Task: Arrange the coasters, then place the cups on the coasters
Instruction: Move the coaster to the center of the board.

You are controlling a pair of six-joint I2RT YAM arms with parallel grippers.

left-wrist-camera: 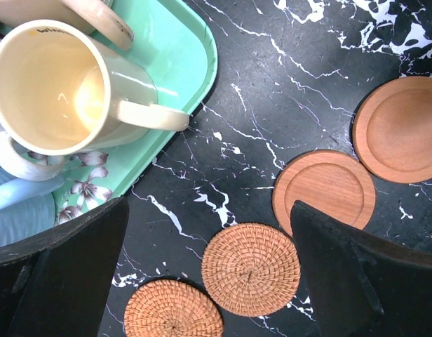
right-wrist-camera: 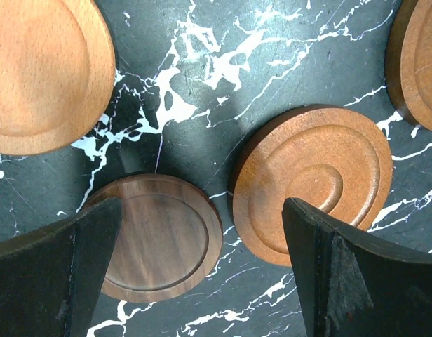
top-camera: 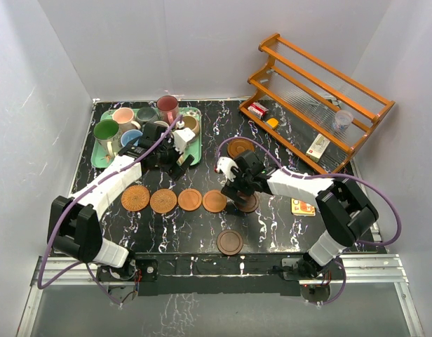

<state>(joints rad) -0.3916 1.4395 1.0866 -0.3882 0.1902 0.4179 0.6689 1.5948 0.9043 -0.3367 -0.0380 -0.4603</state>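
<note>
Four coasters (top-camera: pixel 163 201) (one row) lie near tray (left-wrist-camera: pixel 184 63).

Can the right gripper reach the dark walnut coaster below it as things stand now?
Probably yes: the right gripper hangs open above the dark walnut coaster, whose top is bare. The ringed coaster crowds one side.

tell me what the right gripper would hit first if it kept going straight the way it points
Probably the dark walnut coaster: the right gripper points down with jaws open and that coaster lies partly between them. The ringed brown coaster sits close beside, so depth leaves some doubt.
</note>
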